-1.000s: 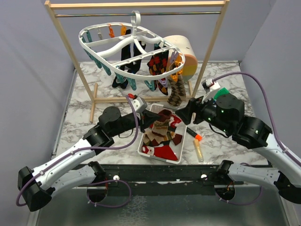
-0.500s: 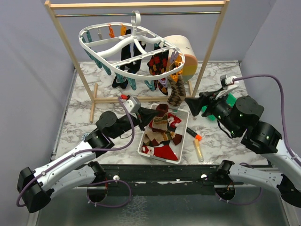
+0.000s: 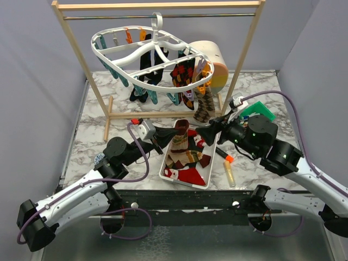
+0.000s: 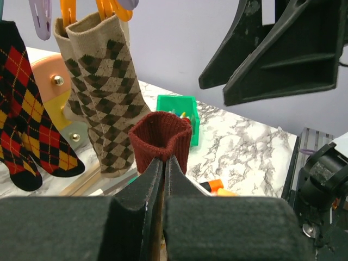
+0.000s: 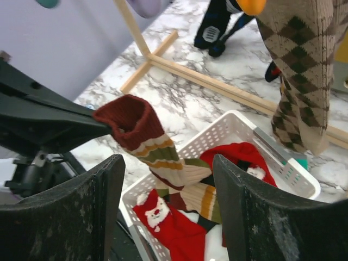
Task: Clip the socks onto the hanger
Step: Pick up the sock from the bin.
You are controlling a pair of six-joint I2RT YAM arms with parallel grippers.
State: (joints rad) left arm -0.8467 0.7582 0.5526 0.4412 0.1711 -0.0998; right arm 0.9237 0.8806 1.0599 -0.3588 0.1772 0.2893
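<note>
Fabric is sagging, soft and light: left gripper (image 4: pixel 163 162) jaws are pinching the striped sock (image 5: pixel 159 159) by its cuff, right gripper (image 5: pixel 167 163) jaws are gaping.

Marble-patterned tabletop (image 3: pixel 109 141): white basket (image 3: pixel 166 173) at centre, wooden rack (image 3: pixel 136 115) footed at 12 o'clock. Green bin (image 3: pixel 260 110) at 2 o'clock. Orange-tipped marker (image 3: pixel 224 155) and pale tube (image 3: pixel 230 175) just beside the basket, at its 3 o'clock.

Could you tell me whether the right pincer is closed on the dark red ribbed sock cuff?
No, the right pincer stands wide open and clear of the dark red ribbed sock cuff, which the left pincer pinches.
</note>
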